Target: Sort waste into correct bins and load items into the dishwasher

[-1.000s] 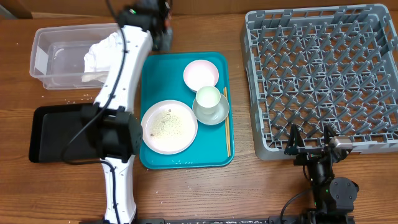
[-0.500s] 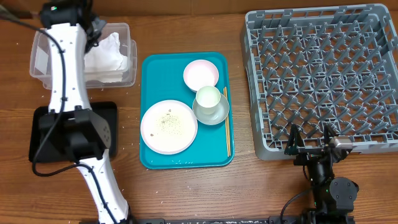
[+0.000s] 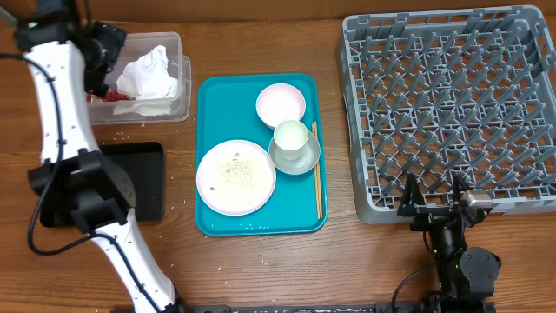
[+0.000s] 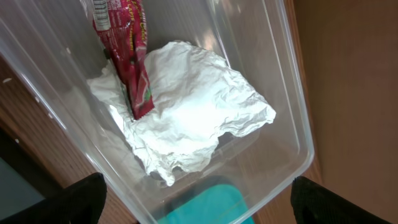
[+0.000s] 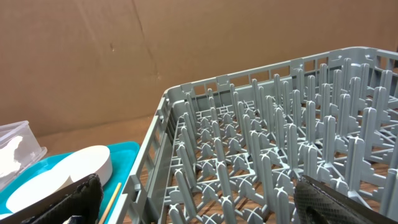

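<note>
My left gripper (image 3: pixel 102 65) (image 4: pixel 199 211) hangs open over the clear tub (image 3: pixel 182 52) (image 4: pixel 292 124), nothing between its fingers. In the tub lie a crumpled white napkin (image 3: pixel 149 74) (image 4: pixel 193 106) and the red-and-white snack wrapper (image 3: pixel 110 92) (image 4: pixel 127 56) resting on it. On the teal tray (image 3: pixel 217 100) sit the white plate (image 3: pixel 236 176) with rice grains (image 3: pixel 233 172), the pink plate (image 3: pixel 281 103), the grey-green bowl (image 3: pixel 300 156) holding the white cup (image 3: pixel 291 135), and the chopsticks (image 3: pixel 317 183). My right gripper (image 3: pixel 432 204) (image 5: pixel 205 208) stands open at the near edge of the grey dish rack (image 3: pixel 452 104) (image 5: pixel 280 155).
The black tray (image 3: pixel 143 178) lies in front of the tub, partly under my left arm. Loose rice grains (image 3: pixel 117 135) speckle the wood between them. Cardboard walls (image 5: pixel 186 50) rise behind the table. The right wrist view catches the teal tray's corner (image 5: pixel 127 149) and a chopstick (image 5: pixel 112 196).
My left arm swung left, from across the tub to its far-left end. Its gripper opened, and the red wrapper now lies in the tub on the napkin. The right arm is still.
</note>
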### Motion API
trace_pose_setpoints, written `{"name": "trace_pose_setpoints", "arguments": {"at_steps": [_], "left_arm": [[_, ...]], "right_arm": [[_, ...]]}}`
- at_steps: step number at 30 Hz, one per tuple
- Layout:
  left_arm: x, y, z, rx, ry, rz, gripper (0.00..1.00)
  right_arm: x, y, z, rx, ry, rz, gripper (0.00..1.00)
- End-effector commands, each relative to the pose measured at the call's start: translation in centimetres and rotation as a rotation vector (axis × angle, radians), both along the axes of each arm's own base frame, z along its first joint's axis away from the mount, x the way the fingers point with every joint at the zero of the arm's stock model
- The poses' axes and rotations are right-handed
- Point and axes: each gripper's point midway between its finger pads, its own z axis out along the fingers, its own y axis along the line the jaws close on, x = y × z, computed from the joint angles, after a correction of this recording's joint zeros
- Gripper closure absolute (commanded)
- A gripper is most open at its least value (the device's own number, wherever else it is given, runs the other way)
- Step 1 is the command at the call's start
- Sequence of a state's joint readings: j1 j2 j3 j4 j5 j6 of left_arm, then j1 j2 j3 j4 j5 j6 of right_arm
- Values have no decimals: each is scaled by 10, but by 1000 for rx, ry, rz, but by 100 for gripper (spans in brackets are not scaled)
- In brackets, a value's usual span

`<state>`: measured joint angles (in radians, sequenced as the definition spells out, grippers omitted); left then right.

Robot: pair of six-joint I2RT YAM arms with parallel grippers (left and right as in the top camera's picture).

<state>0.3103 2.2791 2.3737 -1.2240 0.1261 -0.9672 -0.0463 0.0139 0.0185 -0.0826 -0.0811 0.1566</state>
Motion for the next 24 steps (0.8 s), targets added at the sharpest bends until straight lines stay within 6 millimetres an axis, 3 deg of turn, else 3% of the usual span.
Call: {"name": "trace_pose_setpoints", "arguments": {"at_steps": [1, 7, 9, 14, 20, 24], "left_arm": [[-11, 10, 64, -25, -159, -70, 5], [-57, 28, 157, 177, -307, -165, 1], [-92, 30, 184, 265, -287, -139, 0], [-136, 45, 203, 361, -219, 20, 0], [-150, 47, 197, 379, -154, 26, 0], [-156, 44, 185, 352, -100, 18, 0]], "right_arm": [[0, -2, -1, -5, -6, -7, 0], [0, -2, -1, -5, -7, -7, 0], [0, -2, -1, -5, -6, -7, 0], [0, -2, -1, -5, -6, -7, 0], [0, -2, 0, -5, -10, -7, 0], [-1, 11, 16, 82, -68, 70, 0]]}}
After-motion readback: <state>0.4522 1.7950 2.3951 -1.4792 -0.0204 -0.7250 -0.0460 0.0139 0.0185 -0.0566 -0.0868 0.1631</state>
